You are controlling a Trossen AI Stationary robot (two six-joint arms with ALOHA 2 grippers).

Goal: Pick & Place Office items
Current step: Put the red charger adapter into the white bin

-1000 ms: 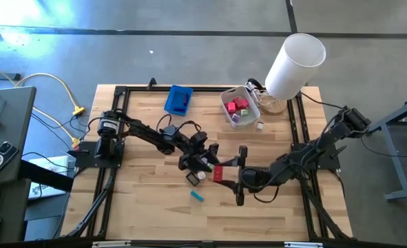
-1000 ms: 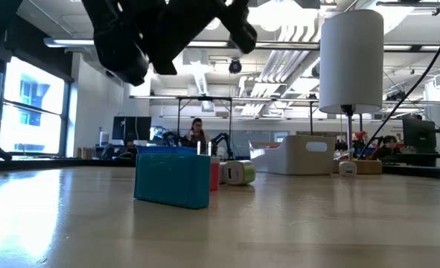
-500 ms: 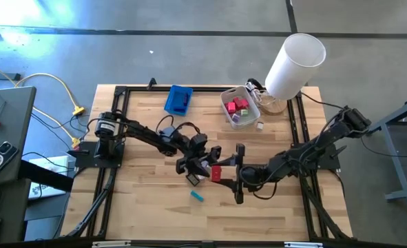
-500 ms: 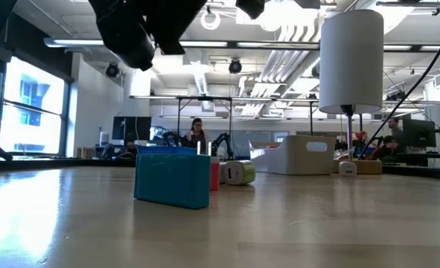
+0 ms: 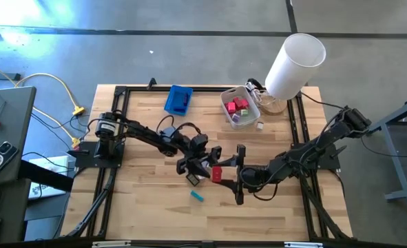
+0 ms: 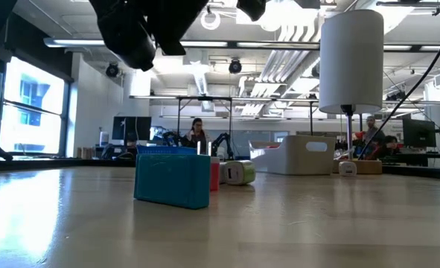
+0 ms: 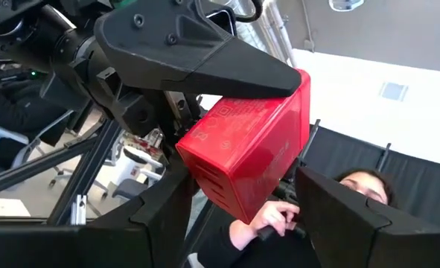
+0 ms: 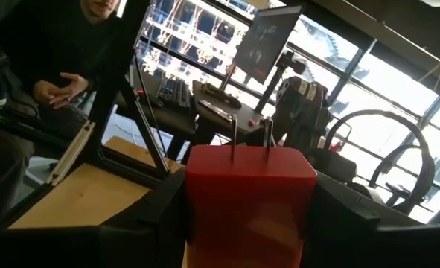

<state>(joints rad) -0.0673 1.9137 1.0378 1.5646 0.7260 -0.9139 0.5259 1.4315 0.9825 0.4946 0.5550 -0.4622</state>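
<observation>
i have both arms meeting mid-worktop (image 5: pixel 141 207), raised off it. the right hand (image 5: pixel 227 172) is closed on a red block (image 5: pixel 216 173): its own camera shows the block (image 8: pixel 249 195) squeezed between the two fingers, two thin metal prongs sticking out of its far face. the left hand (image 5: pixel 204 164) sits just beside it, and in its wrist view the same red block (image 7: pixel 246 152) fills the space between its spread fingers, with one right finger lying across the block's top. so the left hand is open around the block but i see no contact yet; i read this as a handover in progress, though which way it goes i can't tell. in the white bin (image 5: pixel 250 96) at the back there are already several pieces, red, pink and purple (image 5: pixel 238 107), so part of the sorting looks done. the blue tray (image 5: pixel 179 99) back left holds something dark that i can't make out. still loose on the worktop: a teal piece (image 5: pixel 197 196) in front of the hands, a small roll (image 5: pixel 201 176) and a dark piece (image 5: pixel 192 179) right under them, and a small white bit (image 5: pixel 259 125) just outside the bin. by my reckoning roughly half remains, the red block included.
</observation>
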